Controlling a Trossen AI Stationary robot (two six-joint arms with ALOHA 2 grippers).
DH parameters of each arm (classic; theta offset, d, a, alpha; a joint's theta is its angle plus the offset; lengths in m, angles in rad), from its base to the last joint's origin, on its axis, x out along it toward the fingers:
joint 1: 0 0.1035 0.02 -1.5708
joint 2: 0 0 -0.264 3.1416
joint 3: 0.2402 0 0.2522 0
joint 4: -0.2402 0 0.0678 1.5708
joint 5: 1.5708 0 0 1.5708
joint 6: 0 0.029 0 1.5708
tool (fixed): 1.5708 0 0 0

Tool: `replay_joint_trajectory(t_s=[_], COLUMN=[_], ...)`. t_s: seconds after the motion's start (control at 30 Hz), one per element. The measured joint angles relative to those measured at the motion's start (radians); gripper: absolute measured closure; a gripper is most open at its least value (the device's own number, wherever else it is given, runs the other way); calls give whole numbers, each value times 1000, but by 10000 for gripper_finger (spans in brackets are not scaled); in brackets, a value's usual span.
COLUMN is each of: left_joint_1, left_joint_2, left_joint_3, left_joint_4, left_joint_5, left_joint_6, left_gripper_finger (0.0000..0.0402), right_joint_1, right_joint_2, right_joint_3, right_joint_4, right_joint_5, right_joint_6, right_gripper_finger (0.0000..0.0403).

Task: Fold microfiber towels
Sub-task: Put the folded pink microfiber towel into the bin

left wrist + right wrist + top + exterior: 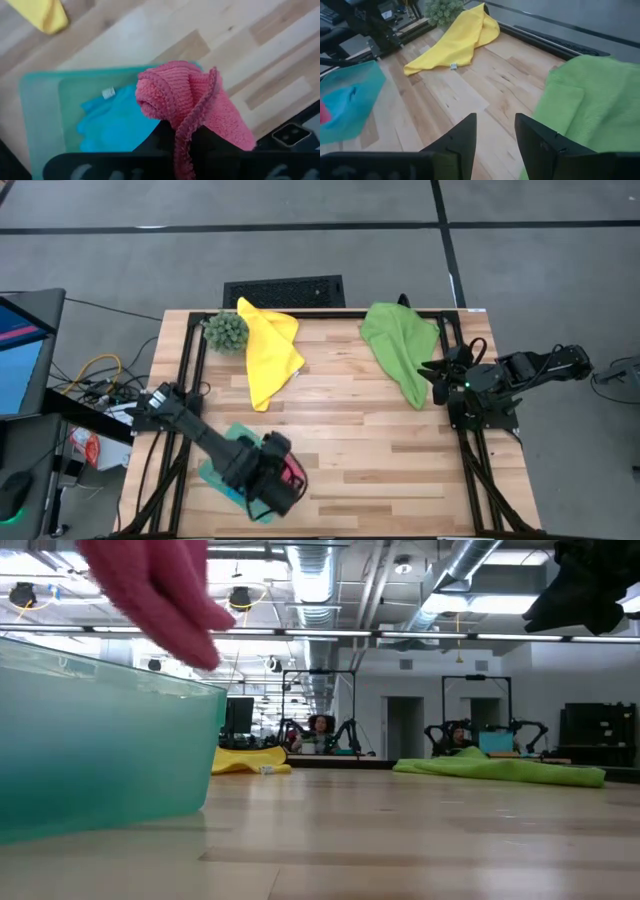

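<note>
Pink towel, clamped in the left gripper above the teal tray, needs releasing inside, while the right gripper waits apart-jawed beside the green towel.

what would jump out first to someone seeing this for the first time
The pink towel bunched in the left gripper, held above the teal tray with a blue towel inside. Then the yellow towel and green towel lying at the table's far side.
</note>
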Motion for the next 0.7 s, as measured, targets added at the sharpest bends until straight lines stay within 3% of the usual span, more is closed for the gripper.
replay_joint_trajectory(t_s=[0.33, 0.7], left_joint_1=[-100, -112], left_joint_2=[-48, -331], left_joint_3=[-182, -730], left_joint_4=[61, 481], left_joint_5=[-66, -78], left_joint_6=[-146, -190], left_gripper_finger=[401, 398], right_joint_1=[0, 0], right_joint_2=[0, 0], right_joint_3=[0, 0], right_joint_4=[20, 20], right_joint_5=[22, 30], right_joint_6=[-26, -44], right_gripper_finger=[246, 246])
